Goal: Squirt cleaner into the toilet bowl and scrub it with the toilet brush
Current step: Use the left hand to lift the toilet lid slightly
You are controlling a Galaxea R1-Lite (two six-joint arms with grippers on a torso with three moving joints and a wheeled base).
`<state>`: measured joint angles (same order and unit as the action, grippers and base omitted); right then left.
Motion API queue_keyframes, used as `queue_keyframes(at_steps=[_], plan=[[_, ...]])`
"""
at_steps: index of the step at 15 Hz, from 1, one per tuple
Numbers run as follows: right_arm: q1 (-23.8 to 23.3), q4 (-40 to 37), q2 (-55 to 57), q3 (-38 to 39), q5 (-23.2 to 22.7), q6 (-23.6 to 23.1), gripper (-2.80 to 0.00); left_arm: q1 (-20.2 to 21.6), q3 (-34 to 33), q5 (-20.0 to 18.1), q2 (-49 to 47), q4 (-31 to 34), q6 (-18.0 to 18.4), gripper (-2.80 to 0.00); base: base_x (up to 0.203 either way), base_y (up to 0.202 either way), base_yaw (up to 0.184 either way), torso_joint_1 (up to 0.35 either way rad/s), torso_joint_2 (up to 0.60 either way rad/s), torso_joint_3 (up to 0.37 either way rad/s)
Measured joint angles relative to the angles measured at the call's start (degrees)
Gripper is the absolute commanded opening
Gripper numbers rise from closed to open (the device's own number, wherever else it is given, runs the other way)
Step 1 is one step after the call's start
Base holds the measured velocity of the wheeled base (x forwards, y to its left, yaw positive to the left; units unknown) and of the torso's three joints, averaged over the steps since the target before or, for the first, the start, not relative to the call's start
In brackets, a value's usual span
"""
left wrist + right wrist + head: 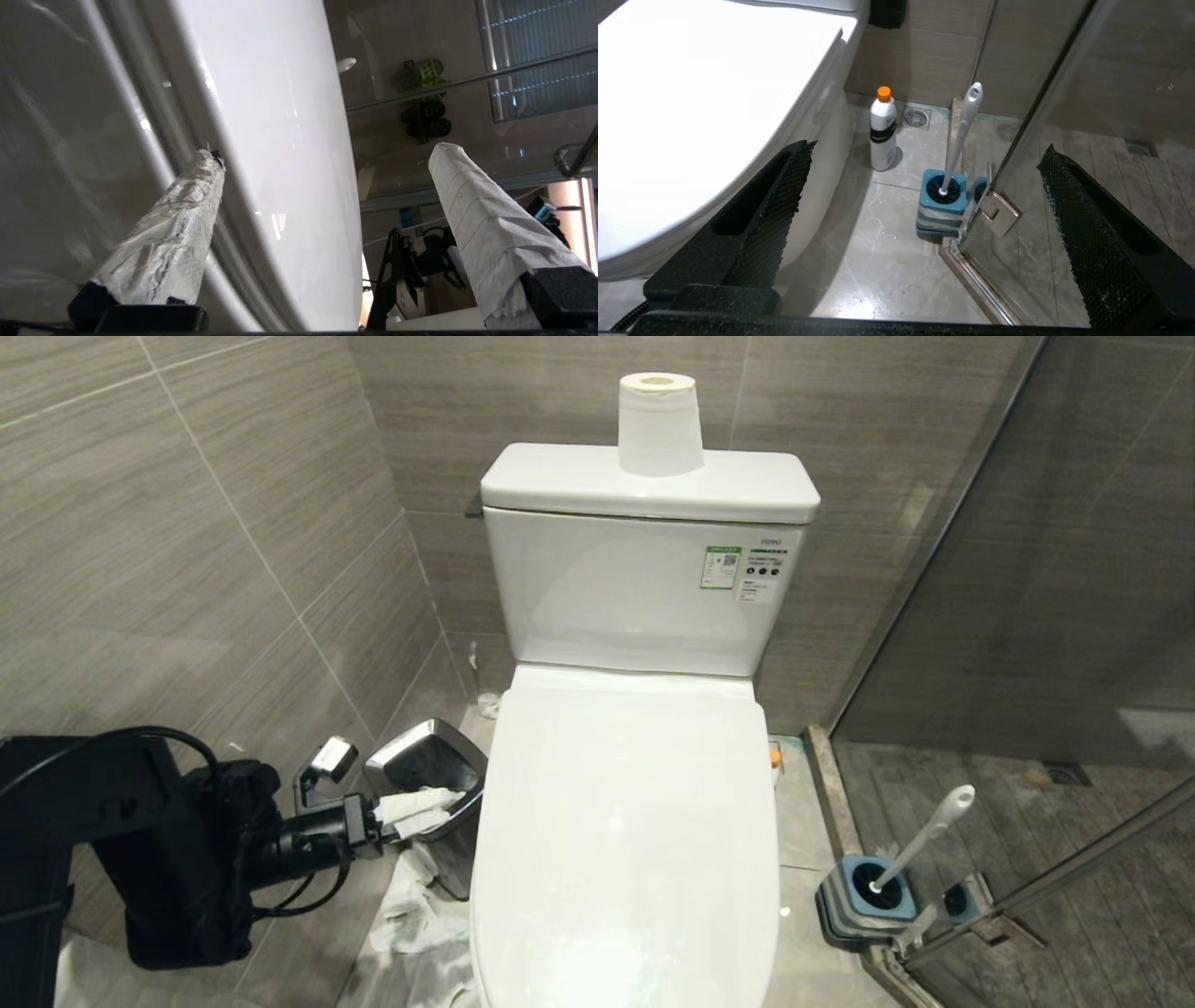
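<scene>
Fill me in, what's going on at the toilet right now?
The toilet lid is shut. The left claw, its fingers wrapped in paper, is open beside the lid's edge by the chrome bin, holding nothing. The right claw is open and empty too. The toilet brush stands in its blue holder by the glass door, and the orange-capped bottle stands on the floor, both untouched.

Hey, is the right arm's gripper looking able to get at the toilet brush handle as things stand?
Probably yes. The right gripper is open, and the toilet brush stands upright in its blue holder on bare floor, handle uncovered. The glass door right beside it leaves little room on that side.
</scene>
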<state>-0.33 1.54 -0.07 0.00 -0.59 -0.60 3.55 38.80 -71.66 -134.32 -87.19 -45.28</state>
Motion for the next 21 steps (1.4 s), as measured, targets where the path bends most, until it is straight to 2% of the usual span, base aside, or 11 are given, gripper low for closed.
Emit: queue_keyframes(at_steps=[2, 5, 11, 13, 17, 19, 21], plan=[[-0.02, 0.02, 0.0, 0.0, -0.01, 0.0, 0.0, -1.74, 1.78, -0.04, -0.02, 0.01, -1.5, 0.0, 0.0, 0.0, 0.0, 0.0, 0.0, 0.0], [-0.02, 0.0, 0.0, 0.0, -0.01, 0.02, 0.0, -2.61, 1.27, -0.12, -0.13, 0.03, -1.46, 0.0, 0.0, 0.0, 0.0, 0.0, 0.0, 0.0], [-0.02, 0.01, 0.0, 0.0, -0.02, 0.02, 0.0, -1.93, -1.65, 0.0, -0.05, 0.0, 1.19, 0.0, 0.0, 0.0, 0.0, 0.0, 0.0, 0.0], [-0.02, 0.02, 0.0, 0.0, -0.03, 0.02, 0.0, -1.49, -1.72, 0.38, -0.13, 0.0, 3.05, 0.0, 0.0, 0.0, 0.0, 0.0, 0.0, 0.0], [0.0, 0.02, 0.0, 0.0, 0.02, 0.02, 0.0, -1.49, -0.49, 1.89, -2.69, 0.04, 10.06, 0.0, 0.0, 0.0, 0.0, 0.0, 0.0, 0.0], [0.0, 0.0, 0.0, 0.0, -0.01, 0.02, 0.0, -1.51, 0.37, 3.01, -3.76, 0.01, 10.68, 0.0, 0.0, 0.0, 0.0, 0.0, 0.0, 0.0], [0.0, 0.02, 0.01, 0.0, -0.02, 0.02, 0.0, -1.42, 1.01, 4.36, -4.31, 0.0, 9.5, 0.0, 0.0, 0.0, 0.0, 0.0, 0.0, 0.0]])
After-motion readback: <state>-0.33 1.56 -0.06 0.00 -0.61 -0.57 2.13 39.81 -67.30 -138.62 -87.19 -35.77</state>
